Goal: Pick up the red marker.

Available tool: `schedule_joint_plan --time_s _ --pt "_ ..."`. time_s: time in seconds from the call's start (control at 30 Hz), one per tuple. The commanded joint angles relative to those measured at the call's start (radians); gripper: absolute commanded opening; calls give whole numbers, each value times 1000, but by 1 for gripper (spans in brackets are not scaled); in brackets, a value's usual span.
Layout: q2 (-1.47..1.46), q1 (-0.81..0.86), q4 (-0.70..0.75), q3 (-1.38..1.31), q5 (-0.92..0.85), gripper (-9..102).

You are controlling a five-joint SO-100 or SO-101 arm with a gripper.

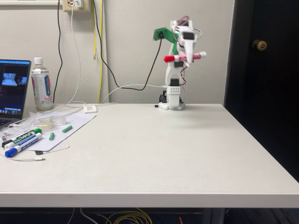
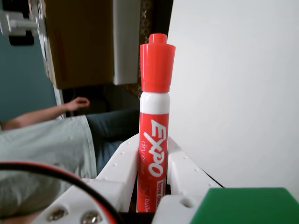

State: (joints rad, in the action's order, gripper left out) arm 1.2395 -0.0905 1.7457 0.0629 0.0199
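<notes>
- The pick-up looks done, as far as the views show: the red marker (image 1: 184, 57) is off the counter (image 1: 154, 154), held high in the air above the counter's back edge, near the wall.
- The gripper (image 1: 187, 57) has its fingers (image 2: 122, 164) closed on the marker's barrel; in the wrist view the white fingers press it from both sides, with the red cap sticking out past them.
- In the fixed view the marker lies roughly level, cap to the left.
- Nothing seems left but holding it steady.
- Room: the middle, front edge and right side of the counter are bare.
- Clutter sits at the left edge: the green-capped marker (image 1: 23, 136), the blue-capped marker (image 1: 21, 145), a bottle (image 1: 41, 86) and a laptop (image 1: 12, 88), all well apart from the arm.
- A person's arm (image 2: 46, 113) shows in the wrist view, beyond the fingers.
</notes>
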Motion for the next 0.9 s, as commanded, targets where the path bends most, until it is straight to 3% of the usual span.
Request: schedule_joint_plan --time_s 0.0,0.33,0.6,0.87 --pt "213 14 3 196 14 1" --pt "459 44 -18 592 130 1" --pt "1068 44 -583 1554 98 1" --pt "1147 9 -767 1713 -35 1"
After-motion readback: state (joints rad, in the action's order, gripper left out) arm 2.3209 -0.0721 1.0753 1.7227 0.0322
